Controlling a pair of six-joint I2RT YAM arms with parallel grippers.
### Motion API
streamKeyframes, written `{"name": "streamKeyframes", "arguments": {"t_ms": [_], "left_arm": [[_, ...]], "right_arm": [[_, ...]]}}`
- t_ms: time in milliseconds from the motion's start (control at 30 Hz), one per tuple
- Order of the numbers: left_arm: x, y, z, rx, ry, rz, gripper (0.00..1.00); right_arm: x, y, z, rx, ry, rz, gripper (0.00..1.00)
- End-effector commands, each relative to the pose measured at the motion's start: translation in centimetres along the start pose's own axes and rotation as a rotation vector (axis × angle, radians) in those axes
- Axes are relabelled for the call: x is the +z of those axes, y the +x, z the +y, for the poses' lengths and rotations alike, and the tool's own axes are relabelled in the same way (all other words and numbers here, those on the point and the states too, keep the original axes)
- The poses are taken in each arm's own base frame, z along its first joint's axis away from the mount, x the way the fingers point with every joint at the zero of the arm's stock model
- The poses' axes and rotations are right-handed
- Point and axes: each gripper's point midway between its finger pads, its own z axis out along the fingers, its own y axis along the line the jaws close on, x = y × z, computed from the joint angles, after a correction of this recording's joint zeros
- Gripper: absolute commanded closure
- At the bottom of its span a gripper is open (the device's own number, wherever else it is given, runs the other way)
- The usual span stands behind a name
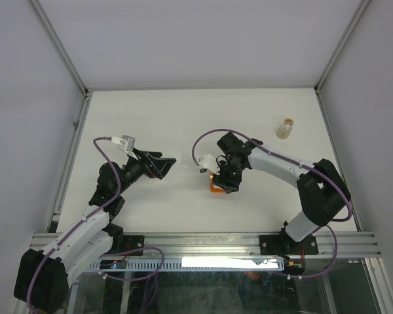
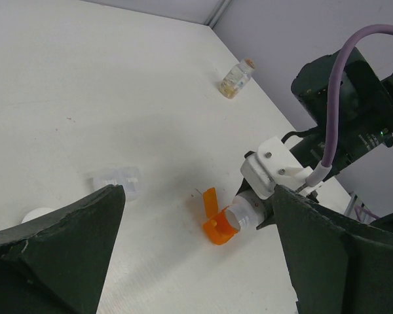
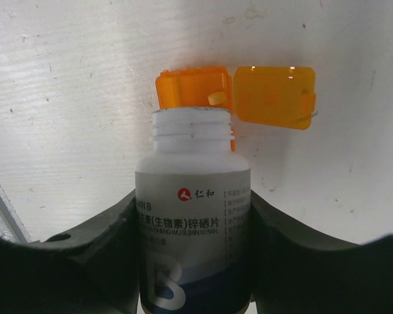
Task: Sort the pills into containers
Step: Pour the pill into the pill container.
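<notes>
Holds left gripper [image 1: 167, 167] wide open left of centre, aimed right. Clamps right gripper [image 1: 223, 182] on white bottle [image 3: 193, 196] near centre, wrist pitched down, elbow folded right.

Top view: fixed high behind both arm bases, looking down over the whole tabletop [image 1: 183, 118].

Left wrist view: low, looking out between the fingers [image 2: 65, 248] of the left hand [image 2: 198, 193], across the tabletop toward the right arm [image 2: 354, 98].

Right wrist view: very near, sighting along the white bottle [image 3: 193, 216] onto the orange box [image 3: 196, 88].

All three share bottle and box. Top and left wrist views also share the clear vial [image 1: 285, 128].
</notes>
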Motion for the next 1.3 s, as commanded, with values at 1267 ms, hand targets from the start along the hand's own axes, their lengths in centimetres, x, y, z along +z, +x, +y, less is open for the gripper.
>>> {"name": "streamKeyframes", "arguments": {"t_ms": [1267], "left_arm": [[-0.05,-1.18,-0.35,0.039,0.016,-0.047,0.01]], "right_arm": [[-1.17,-1.27,-0.66,-0.005,0.056,0.156,1.0]]}}
